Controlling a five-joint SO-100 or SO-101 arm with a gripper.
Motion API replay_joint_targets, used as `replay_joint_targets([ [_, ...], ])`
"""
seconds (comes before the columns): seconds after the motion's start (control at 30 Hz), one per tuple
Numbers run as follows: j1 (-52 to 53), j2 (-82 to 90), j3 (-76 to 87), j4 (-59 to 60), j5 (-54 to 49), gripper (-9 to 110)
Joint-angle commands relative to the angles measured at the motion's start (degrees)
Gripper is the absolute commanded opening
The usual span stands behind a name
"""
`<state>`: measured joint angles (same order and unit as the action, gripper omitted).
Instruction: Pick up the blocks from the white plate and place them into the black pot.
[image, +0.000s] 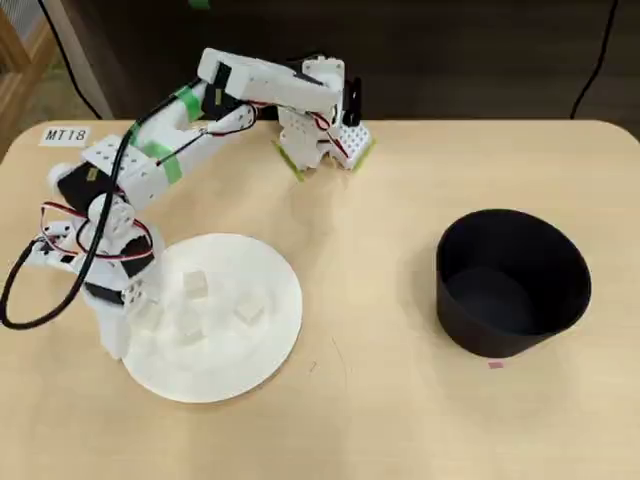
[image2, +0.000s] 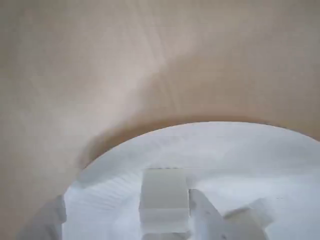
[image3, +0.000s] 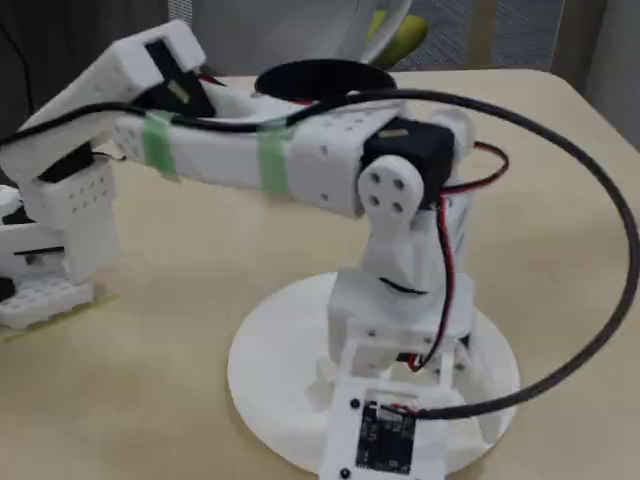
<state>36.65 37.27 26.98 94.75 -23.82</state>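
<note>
Four pale blocks (image: 195, 284) lie on the white plate (image: 270, 345) in the overhead view: one toward the far side, one toward the right (image: 248, 308), one in the middle (image: 187, 325), and one at the left (image: 148, 314) just beside the arm's wrist. None is in the black pot (image: 512, 283), which stands empty, well apart at the right of the table (image: 380, 200).

The wrist view shows one block (image2: 164, 200) close under the camera on the plate's ribbed surface, with a pale finger (image2: 207, 217) just to its right, touching or nearly so. A second pale form at the left edge (image2: 50, 220) may be the other finger. If so, the jaws stand open with the block between them, nearer the right one, and they hold nothing. The gripper (image: 135, 320) hangs low over the plate's left edge. In the fixed view the wrist housing hides one of the fingertips.

The step in hand, by my reading, is the approach to the first block. The next move calls for centring the jaws on that cube, lowering fully, and closing on two flat faces before lifting and carrying it right to the pot. A skewed grip could push the cube across the smooth plate.
</note>
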Motion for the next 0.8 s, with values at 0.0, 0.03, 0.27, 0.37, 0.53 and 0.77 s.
replay_joint_targets([
  [0.0, -0.6, -0.1, -3.4, -0.3, -0.2, 34],
  [0.03, -0.7, -0.7, -3.9, -0.3, -0.2, 33],
  [0.27, -1.6, -3.6, -7.4, -0.2, 1.6, 9],
  [0.37, -1.8, -4.1, -8.3, 0.3, 2.4, -2],
  [0.53, -2.6, -2.6, -8.3, 0.4, 1.9, -2],
  [0.77, -4.1, 6.0, -9.7, 0.4, 4.0, -2],
])
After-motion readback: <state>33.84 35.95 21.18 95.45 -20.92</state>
